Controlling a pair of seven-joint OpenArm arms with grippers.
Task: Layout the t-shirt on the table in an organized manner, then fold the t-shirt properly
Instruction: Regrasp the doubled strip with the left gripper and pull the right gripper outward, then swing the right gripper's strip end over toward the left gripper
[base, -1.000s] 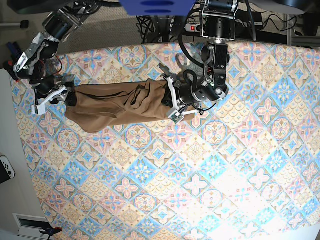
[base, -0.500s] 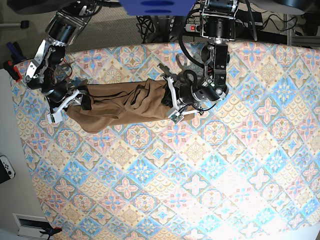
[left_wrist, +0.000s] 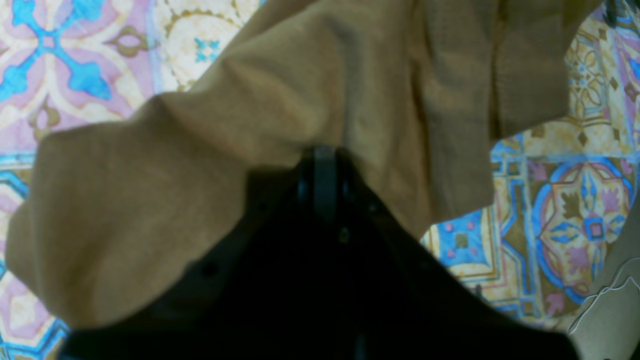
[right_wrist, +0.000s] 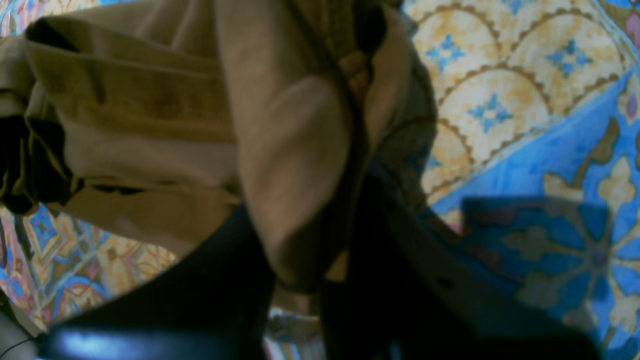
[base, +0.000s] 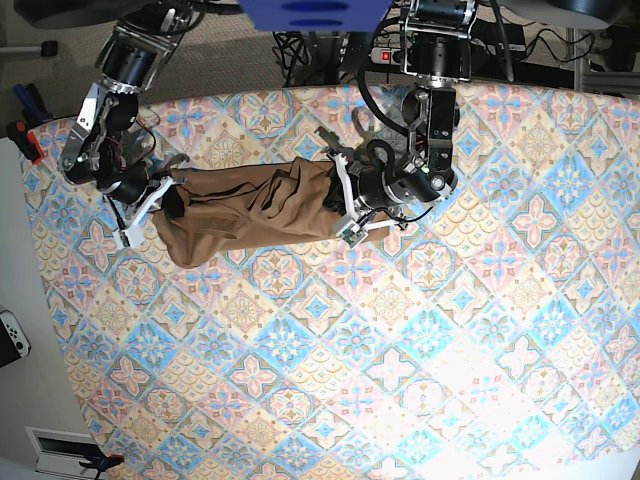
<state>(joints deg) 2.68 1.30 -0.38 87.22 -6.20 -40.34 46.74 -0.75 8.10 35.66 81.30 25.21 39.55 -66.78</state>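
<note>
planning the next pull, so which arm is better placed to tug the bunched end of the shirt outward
Right, probably: the right gripper pinches the t-shirt at its end, while the left gripper sits over its other half.

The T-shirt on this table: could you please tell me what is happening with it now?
The robot is working on the brown T-shirt, which lies bunched and crumpled on the patterned tablecloth. Its right gripper pinches one end, and its left gripper is closed at the other. It is not neatly folded yet.
</note>
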